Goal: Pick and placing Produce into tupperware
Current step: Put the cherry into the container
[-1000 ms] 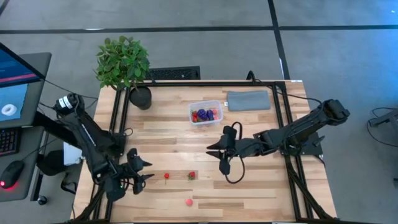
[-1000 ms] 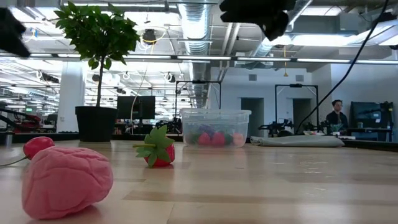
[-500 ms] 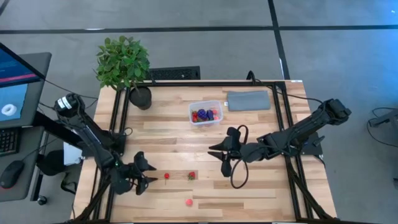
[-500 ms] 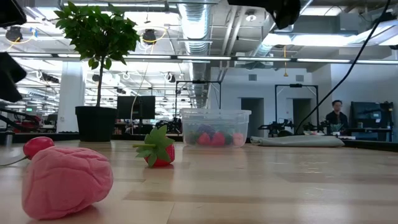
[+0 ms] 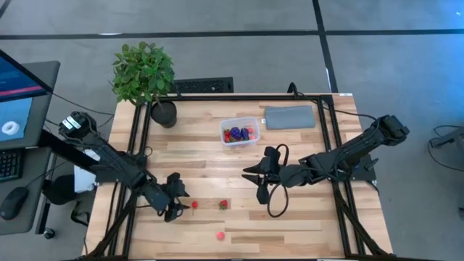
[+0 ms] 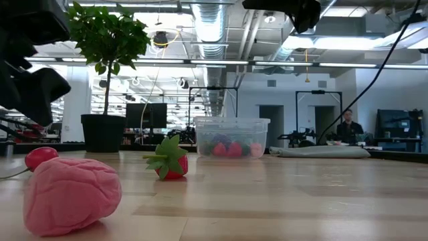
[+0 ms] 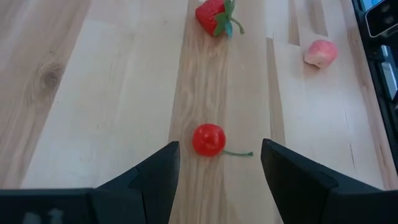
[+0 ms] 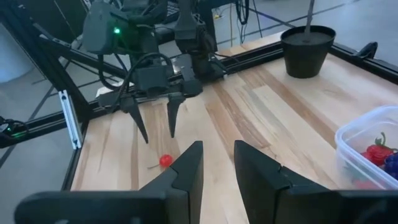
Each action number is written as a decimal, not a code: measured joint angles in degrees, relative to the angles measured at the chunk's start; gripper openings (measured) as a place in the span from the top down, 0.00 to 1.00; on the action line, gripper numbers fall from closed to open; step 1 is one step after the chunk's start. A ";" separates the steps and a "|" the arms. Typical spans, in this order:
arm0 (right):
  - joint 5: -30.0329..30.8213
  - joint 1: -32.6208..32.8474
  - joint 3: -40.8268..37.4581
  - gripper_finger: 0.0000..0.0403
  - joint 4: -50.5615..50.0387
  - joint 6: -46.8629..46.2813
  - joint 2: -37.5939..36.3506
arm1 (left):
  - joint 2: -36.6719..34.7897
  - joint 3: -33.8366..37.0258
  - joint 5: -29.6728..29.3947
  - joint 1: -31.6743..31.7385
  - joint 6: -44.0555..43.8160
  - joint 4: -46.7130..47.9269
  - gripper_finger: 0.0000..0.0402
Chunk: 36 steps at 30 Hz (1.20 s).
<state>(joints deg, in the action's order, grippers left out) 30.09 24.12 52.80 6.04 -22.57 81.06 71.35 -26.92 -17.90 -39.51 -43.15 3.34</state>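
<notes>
My left gripper [image 5: 176,204] [image 7: 219,149] is open and hovers just left of a red cherry with a green stem [image 5: 194,205] [image 7: 208,139]. The cherry lies on the wood ahead of its spread fingers, untouched. A strawberry [image 5: 223,205] [image 7: 214,15] and a pink piece [image 5: 220,235] [image 6: 67,194] lie on the table near the front edge. The clear tupperware [image 5: 239,132] [image 8: 373,140] stands at the far middle with several red and purple pieces inside. My right gripper [image 5: 258,181] [image 8: 217,165] is open, waits above the table's middle and holds nothing.
A potted plant [image 5: 145,72] stands at the far left corner and a flat grey pad [image 5: 290,116] lies right of the tupperware. Black frame rails [image 5: 138,138] run along the table's left and right sides. The cherry and strawberry lie on the wood between the two grippers.
My left gripper has moved toward the table's right, closing in on the cherry, and stays open. The cherry, strawberry and pink piece have not moved.
</notes>
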 joint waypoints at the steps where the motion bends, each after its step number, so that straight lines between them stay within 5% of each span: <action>1: 0.00 0.00 0.00 0.72 0.00 0.00 0.00 | 0.00 0.00 0.61 0.51 0.48 -0.04 0.46; 24: -0.03 -0.63 -0.04 0.72 -0.98 0.50 0.00 | 0.00 -0.02 9.66 8.09 -1.17 -1.88 0.46; 36: -0.04 -1.01 -0.04 0.72 -1.29 0.57 0.00 | 0.33 -0.02 8.35 8.13 2.58 -1.96 0.46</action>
<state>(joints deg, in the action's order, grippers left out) 30.04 23.11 52.75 4.75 -22.00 81.06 71.68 -26.94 -9.55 -31.38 -40.56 1.37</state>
